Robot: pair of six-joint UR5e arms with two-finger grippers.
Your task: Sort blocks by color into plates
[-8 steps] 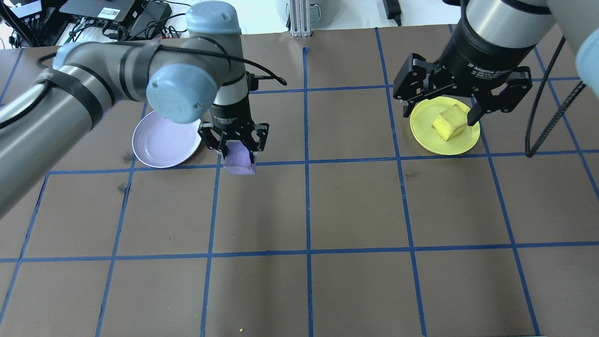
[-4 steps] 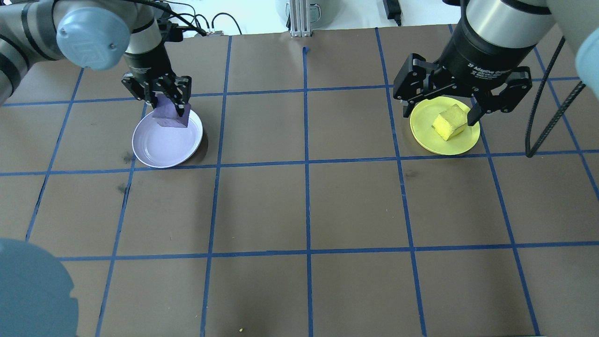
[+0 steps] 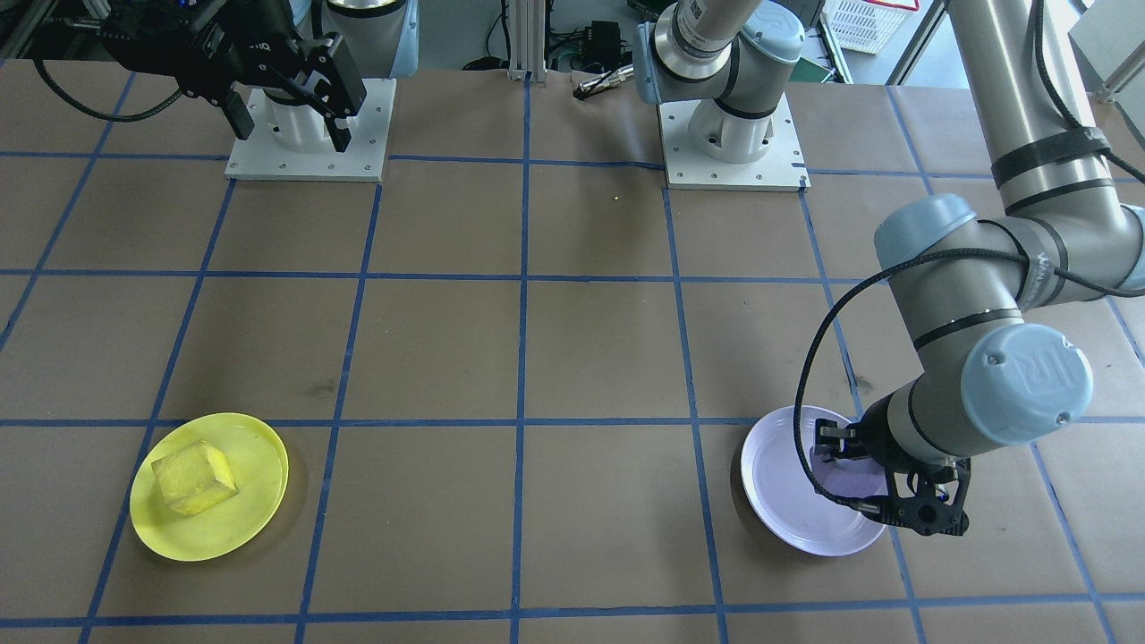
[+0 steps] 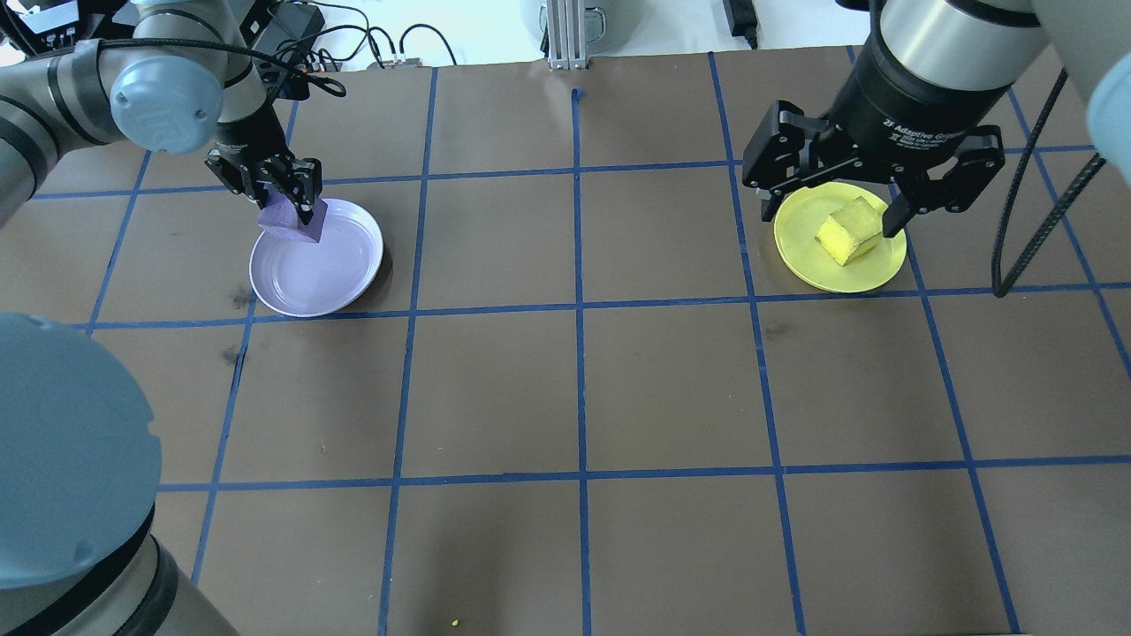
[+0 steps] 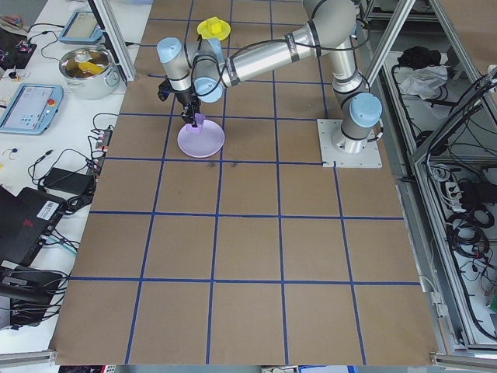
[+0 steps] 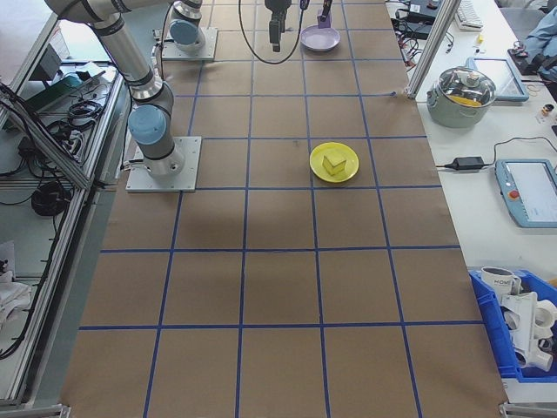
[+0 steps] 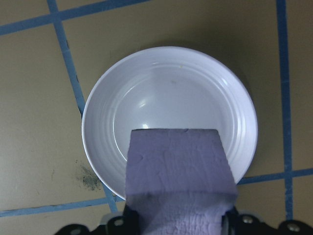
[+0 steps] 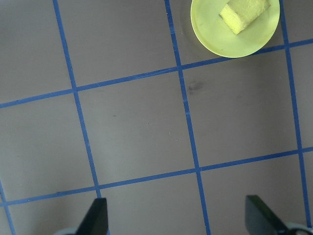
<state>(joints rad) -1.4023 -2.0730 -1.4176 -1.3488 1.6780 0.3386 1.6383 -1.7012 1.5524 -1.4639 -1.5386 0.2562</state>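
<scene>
The purple block (image 3: 845, 477) sits pinched in the left claw (image 3: 886, 487), and in the front-facing view it hangs over the lavender plate (image 3: 780, 501), towards the plate's side nearest that claw's wrist; the arm hides much of the block here. Far from that claw, the yellow block (image 3: 193, 478) lies on the yellow plate (image 3: 259, 501), while the right claw (image 3: 284, 98) hangs high with its fingers spread wide and nothing between them. In the overhead view the left claw (image 4: 283, 196) is closed on the purple block (image 4: 290, 221) well above the rim of the lavender plate (image 4: 336, 274), most of the dish lying beyond the block; the right claw (image 4: 831, 199) stands spread and empty above the yellow plate (image 4: 848, 274) and yellow block (image 4: 850, 231). The left-end view shows the block well above the plate's edge, not touching it. The right-end view adds only the 2 yellow things together on the bench (image 6: 287, 287). The left wrist view shows the purple block (image 7: 178, 171) directly under the claw, overlapping the near rim of the lavender plate (image 7: 98, 127). The risk, as I judge it: released here, the block may land on the sloped rim and tumble onto the bench, or tip the light plate; foam may also cling to 1 finger and drag sideways.
</scene>
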